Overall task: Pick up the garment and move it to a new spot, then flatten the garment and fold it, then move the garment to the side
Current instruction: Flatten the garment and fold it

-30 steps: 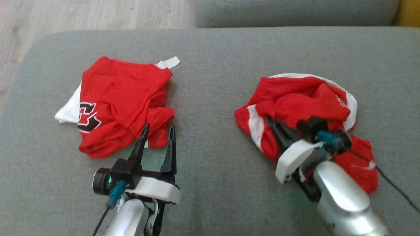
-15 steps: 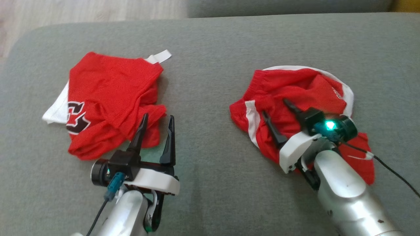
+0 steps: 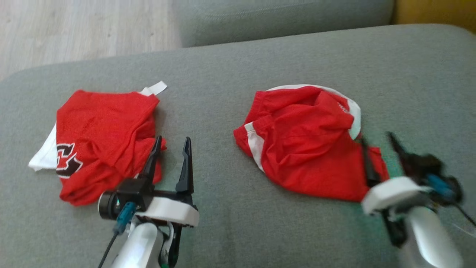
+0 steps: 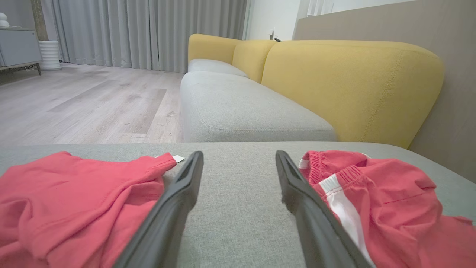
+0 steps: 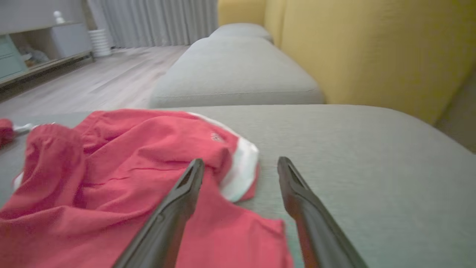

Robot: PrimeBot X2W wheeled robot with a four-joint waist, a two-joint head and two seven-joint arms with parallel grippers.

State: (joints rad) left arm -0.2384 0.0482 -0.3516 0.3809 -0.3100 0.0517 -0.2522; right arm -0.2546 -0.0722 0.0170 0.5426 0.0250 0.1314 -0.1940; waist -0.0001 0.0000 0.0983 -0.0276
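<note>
right tool point(image 3: 376, 138) open at edge of red garment point(image 3: 297, 156) — left tool point(image 3: 173, 138) open

Near the right front edge of the grey fabric sofa cushion point(image 3: 238, 223), the right gripper point(image 3: 375, 138), smeared by blur, hides a corner of the crumpled red shorts with white stripes point(image 3: 301, 149). The shorts' small white logo point(image 3: 341, 108) is too small to read. The left gripper point(image 3: 172, 138) overlaps the rumpled red jersey with white trim point(image 3: 100, 130), whose black-and-white lettering point(image 3: 67, 160) is partly folded under. The left wrist view's bottom edge crops both garments.
</note>
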